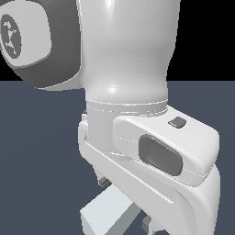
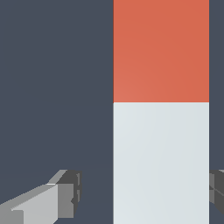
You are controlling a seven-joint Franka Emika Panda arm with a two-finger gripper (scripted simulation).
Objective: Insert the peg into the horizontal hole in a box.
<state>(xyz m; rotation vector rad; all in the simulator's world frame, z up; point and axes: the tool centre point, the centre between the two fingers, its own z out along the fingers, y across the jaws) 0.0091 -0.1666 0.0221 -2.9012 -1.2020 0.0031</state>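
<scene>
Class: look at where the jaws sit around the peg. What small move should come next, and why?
Probably shift the gripper sideways to centre it, then close. The jaws stand open astride the peg's pale part, one finger well clear, the other nearly touching.

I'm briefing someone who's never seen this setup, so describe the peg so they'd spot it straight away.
Start at the big white robot arm filling the exterior view; the peg lies on the dark grey floor just beneath its hand. In the wrist view it runs as a long square bar between the two grey fingers, apparently untouched. It is pale grey-white with one red-orange end.
</scene>
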